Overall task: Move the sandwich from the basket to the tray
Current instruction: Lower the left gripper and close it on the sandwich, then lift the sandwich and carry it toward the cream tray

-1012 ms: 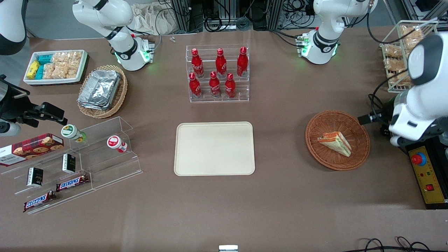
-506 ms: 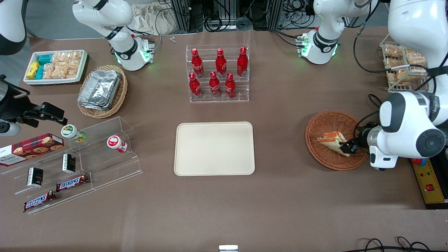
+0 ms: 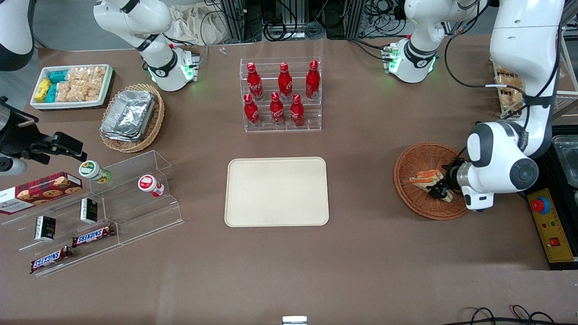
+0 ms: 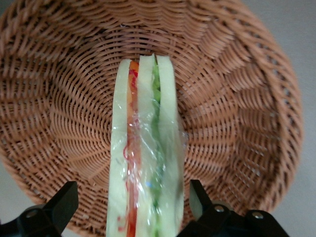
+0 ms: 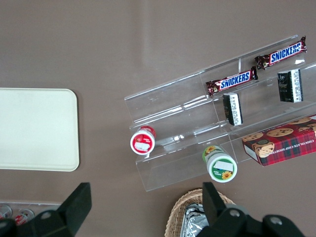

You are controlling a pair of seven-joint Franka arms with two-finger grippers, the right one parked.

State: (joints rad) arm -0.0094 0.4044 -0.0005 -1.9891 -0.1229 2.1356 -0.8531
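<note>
On the brown bench (image 3: 361, 253), toward the working arm's end:

Tray (image 3: 276, 191): cream, rectangular, bare, mid-bench, well apart from the basket. Nothing stands between the two.

Basket (image 3: 413, 162): round, reddish-brown wicker, holding the sandwich.

Hand (image 3: 437, 188): still above the sandwich, coming down over the end nearer the working arm. The wrist view shows the fingers (image 4: 59, 202) spread, one on each side of the wedge, a gap between each finger and the bread; nothing pinched yet.

Sandwich (image 4: 143, 163): wrapped triangular wedge, resting in the basket with pale bread outside and orange-red and green layers within. Its long axis runs straight away from the hand, between the fingers, so the bread faces meet the pads squarely. Judgement: closing should catch it across its thickness; the wrap looks slick and the bread soft, so a firm but light squeeze suits.

Remainder: rack of red bottles (image 3: 281, 92) farther from the camera than the tray.
</note>
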